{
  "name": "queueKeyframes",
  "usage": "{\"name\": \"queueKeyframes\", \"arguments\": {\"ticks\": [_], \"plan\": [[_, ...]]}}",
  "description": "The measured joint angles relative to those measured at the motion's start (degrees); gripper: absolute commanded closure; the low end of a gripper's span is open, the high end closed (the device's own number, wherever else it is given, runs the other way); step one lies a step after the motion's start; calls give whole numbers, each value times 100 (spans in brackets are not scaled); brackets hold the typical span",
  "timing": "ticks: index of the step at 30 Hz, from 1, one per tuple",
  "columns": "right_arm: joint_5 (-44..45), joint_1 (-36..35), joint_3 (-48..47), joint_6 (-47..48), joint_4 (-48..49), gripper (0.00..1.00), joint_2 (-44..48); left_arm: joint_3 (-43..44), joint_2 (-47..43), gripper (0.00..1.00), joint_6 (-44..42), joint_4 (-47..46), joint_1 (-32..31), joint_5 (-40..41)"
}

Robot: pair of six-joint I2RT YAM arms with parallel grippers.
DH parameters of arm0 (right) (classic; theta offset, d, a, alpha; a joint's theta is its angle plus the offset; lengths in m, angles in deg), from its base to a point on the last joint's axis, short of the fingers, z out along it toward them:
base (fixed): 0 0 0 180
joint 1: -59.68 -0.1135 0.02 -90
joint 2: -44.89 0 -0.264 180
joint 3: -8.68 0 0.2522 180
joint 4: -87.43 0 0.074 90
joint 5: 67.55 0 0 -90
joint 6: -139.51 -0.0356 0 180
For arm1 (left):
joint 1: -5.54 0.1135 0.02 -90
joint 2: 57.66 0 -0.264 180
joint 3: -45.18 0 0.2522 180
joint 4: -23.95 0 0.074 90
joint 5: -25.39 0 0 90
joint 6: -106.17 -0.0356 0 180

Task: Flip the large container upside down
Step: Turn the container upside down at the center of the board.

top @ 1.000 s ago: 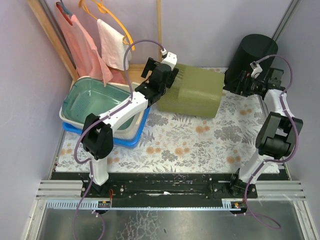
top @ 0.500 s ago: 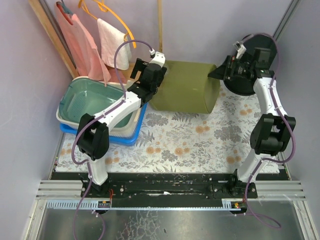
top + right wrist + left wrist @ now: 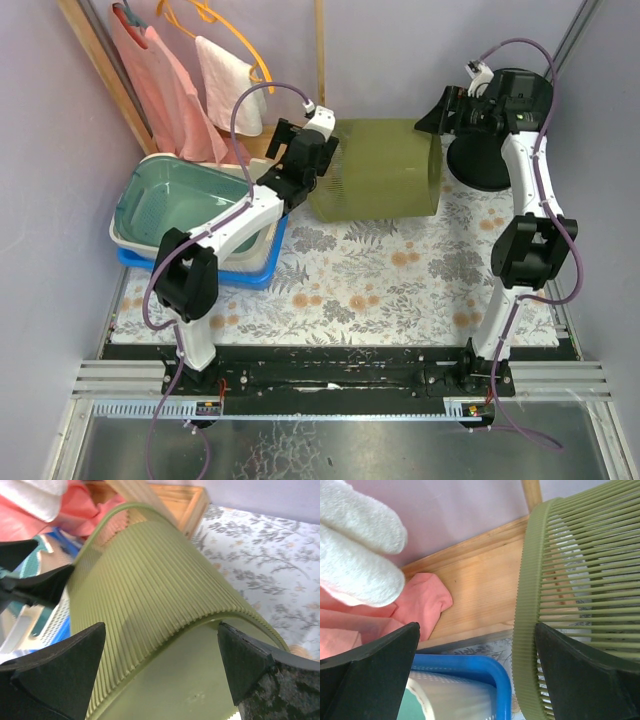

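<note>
The large olive-green ribbed plastic container (image 3: 375,170) lies on its side near the back of the flower-patterned counter (image 3: 380,285), its long axis running left to right, between the two arms. Its slatted open end points left and its smooth closed bottom points right.

The left hand (image 3: 322,168) sits at the container's left end with its fingers spread wide. In the left wrist view the thick green rim runs up between the two black fingers, close to the right finger (image 3: 585,680) and well clear of the left one (image 3: 370,680). Whether that finger touches the rim cannot be told.

The right hand (image 3: 442,112) is raised at the upper right corner of the container, beside the bottom edge, and its fingers are also spread wide. From the right wrist camera the ribbed wall and the curved edge of the bottom fill the space between the two fingers, and neither finger visibly presses on them.

Just left of the container stand a teal plastic basin (image 3: 185,205) nested in white and blue trays. A black round bin (image 3: 495,150) stands close behind the right end.
</note>
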Motion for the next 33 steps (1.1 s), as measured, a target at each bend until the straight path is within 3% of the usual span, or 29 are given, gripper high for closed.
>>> {"name": "queueKeyframes", "arguments": {"ticks": [13, 20, 22, 28, 33], "plan": [[1399, -330, -435, 164, -13, 1, -291, 111, 138, 3, 63, -57, -92, -164], [1770, -603, -136, 103, -37, 1, 348, 140, 188, 3, 33, 83, -76, 35], [1412, -811, -2, -57, 262, 1, 745, 149, 243, 3, -28, 243, -61, 138], [-168, -2446, 247, -590, 957, 1, 1305, 208, 791, 3, -234, 708, -11, -22], [-455, -2376, 363, -811, 981, 1, 1285, 387, 1003, 3, -131, 1176, -243, -256]]}}
